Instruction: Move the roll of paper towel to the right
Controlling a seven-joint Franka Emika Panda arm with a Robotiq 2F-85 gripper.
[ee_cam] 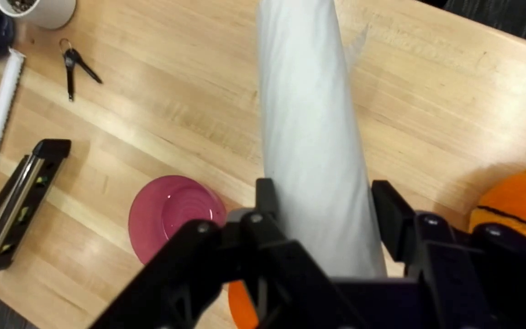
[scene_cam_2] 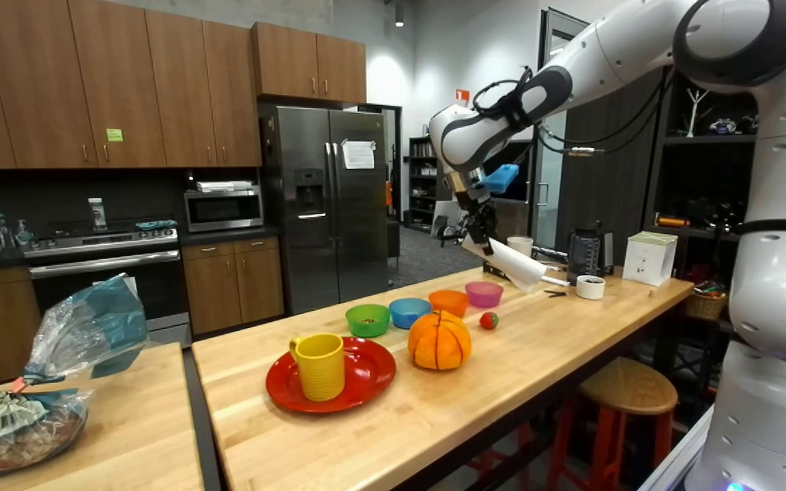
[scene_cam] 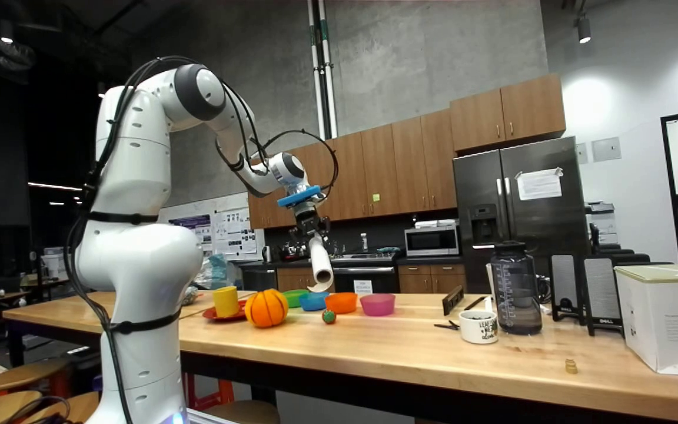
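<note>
Pincer (ee_cam: 329, 205) clamped on roll of paper towel (ee_cam: 311, 114), fingers (ee_cam: 267, 198) parted just to the roll's thickness, one against each side; roll tilted, held above the table (ee_cam: 427, 105) and, in the wrist view, just beside the pink bowl (ee_cam: 167, 210). From the pink bowl, a broad stretch of wood runs under the roll to the table's edge beyond it, orange pumpkin (ee_cam: 518, 205) also on that far side. Black level (ee_cam: 23, 212) sits on the bowl's opposite side, its end close to another table edge; black keys (ee_cam: 71, 59) well apart from the bowl, white cup (ee_cam: 57, 13) farther still.
</note>
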